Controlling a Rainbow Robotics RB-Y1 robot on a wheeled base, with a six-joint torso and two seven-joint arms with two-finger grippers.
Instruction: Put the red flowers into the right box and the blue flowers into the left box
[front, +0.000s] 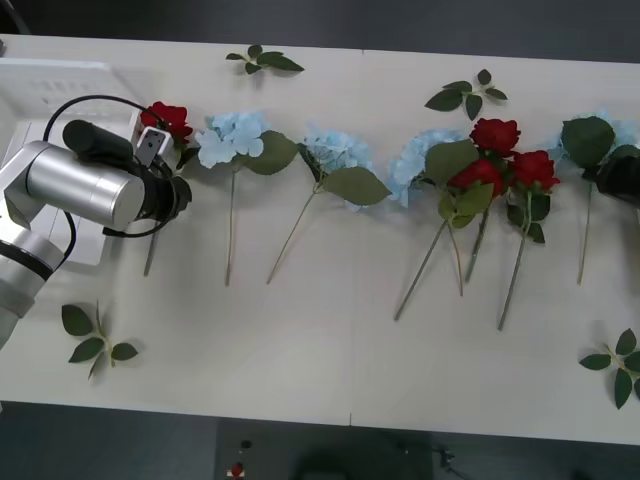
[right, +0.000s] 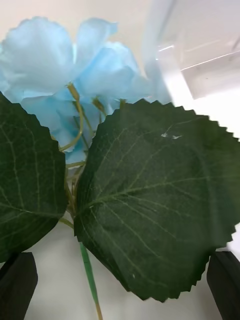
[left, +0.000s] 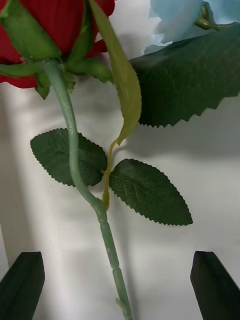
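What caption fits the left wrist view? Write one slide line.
Open left gripper straddles the stem of a red rose lying on the white table.

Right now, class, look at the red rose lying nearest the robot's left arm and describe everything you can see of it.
The red rose lies flat on the white table, its deep red head pointing away from the robot beside a pale blue flower. It looks like fabric and plastic. Its thin green stem carries two serrated dark leaves and a narrow yellowish one. The left tool hangs open over the stem, not touching it.
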